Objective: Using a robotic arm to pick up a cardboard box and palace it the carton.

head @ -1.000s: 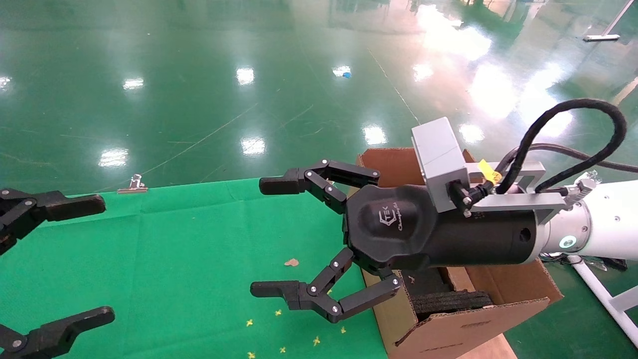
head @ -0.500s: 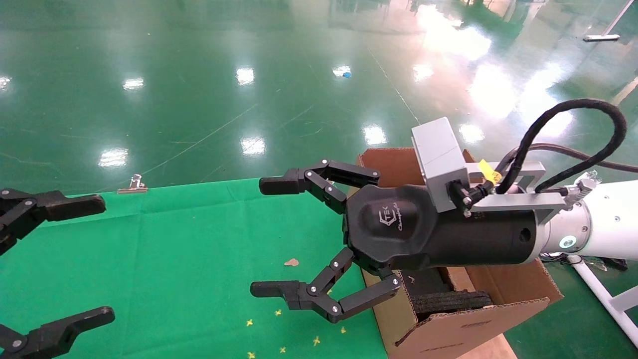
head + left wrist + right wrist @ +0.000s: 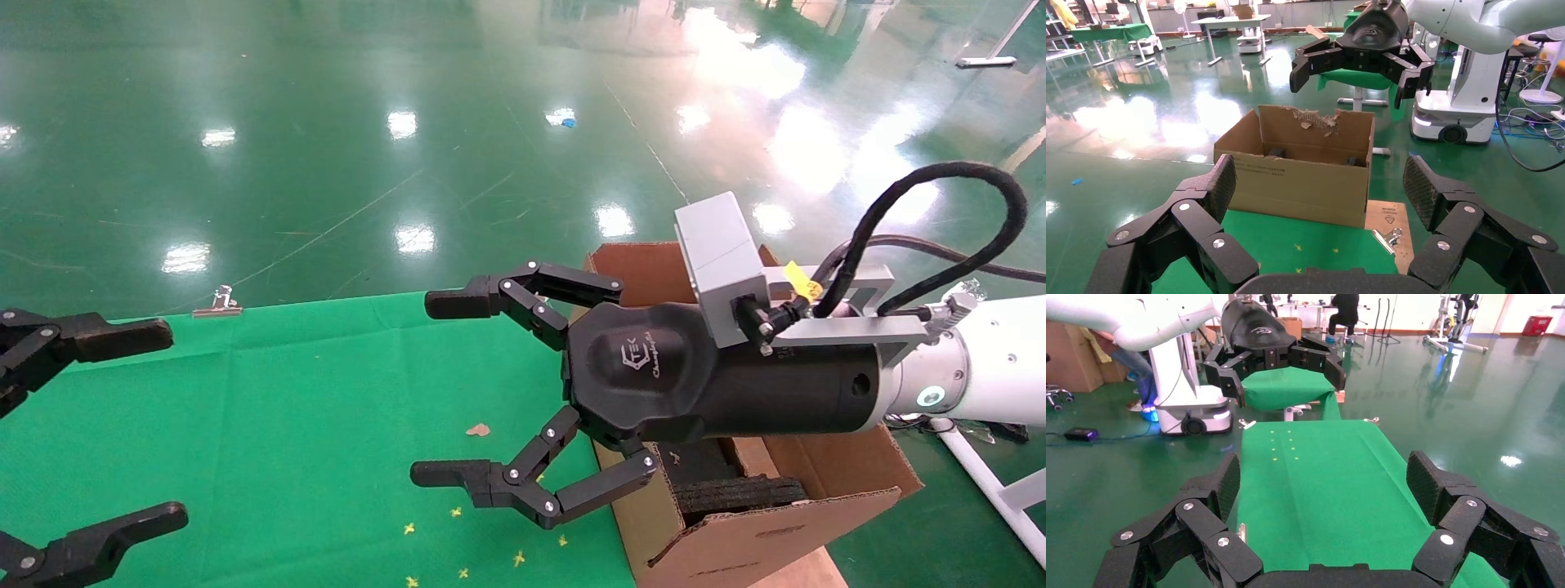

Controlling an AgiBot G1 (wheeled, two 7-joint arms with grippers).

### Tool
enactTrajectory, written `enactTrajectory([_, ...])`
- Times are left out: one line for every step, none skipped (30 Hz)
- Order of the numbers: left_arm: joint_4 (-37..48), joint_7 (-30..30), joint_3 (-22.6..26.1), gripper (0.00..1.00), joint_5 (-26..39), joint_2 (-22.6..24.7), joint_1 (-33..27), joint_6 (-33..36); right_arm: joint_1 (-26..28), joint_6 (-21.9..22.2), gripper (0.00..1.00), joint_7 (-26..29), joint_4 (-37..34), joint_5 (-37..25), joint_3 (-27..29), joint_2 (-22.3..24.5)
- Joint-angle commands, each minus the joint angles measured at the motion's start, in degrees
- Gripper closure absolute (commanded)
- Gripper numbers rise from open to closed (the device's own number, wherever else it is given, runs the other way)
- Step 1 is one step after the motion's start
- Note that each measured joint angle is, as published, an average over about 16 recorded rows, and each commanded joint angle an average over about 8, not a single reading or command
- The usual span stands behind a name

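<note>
The small slim cardboard box is not in any view. The carton, brown with ragged flaps and black foam inside, stands at the right end of the green-clothed table; it also shows in the left wrist view. My right gripper, on the white arm, is open and empty, held above the table just left of the carton. In its own view only green cloth lies between the fingers. My left gripper is open and empty at the table's left end, facing the carton.
A metal binder clip sits at the table's far edge, another by a brown board beside the carton. A cardboard scrap and small yellow marks lie on the cloth. Shiny green floor surrounds the table.
</note>
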Motion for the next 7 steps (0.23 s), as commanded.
enactTrajectory([0.0, 0.0, 0.0, 0.0, 0.0, 0.0, 0.0, 0.0, 0.0, 0.0, 0.0, 0.0, 0.0, 0.0, 0.0, 0.0])
enactTrajectory([0.0, 0.0, 0.0, 0.0, 0.0, 0.0, 0.0, 0.0, 0.0, 0.0, 0.0, 0.0, 0.0, 0.0, 0.0, 0.0])
enactTrajectory([0.0, 0.0, 0.0, 0.0, 0.0, 0.0, 0.0, 0.0, 0.0, 0.0, 0.0, 0.0, 0.0, 0.0, 0.0, 0.0])
enactTrajectory([0.0, 0.0, 0.0, 0.0, 0.0, 0.0, 0.0, 0.0, 0.0, 0.0, 0.0, 0.0, 0.0, 0.0, 0.0, 0.0])
enactTrajectory([0.0, 0.0, 0.0, 0.0, 0.0, 0.0, 0.0, 0.0, 0.0, 0.0, 0.0, 0.0, 0.0, 0.0, 0.0, 0.0])
enactTrajectory([0.0, 0.0, 0.0, 0.0, 0.0, 0.0, 0.0, 0.0, 0.0, 0.0, 0.0, 0.0, 0.0, 0.0, 0.0, 0.0])
enactTrajectory([0.0, 0.0, 0.0, 0.0, 0.0, 0.0, 0.0, 0.0, 0.0, 0.0, 0.0, 0.0, 0.0, 0.0, 0.0, 0.0])
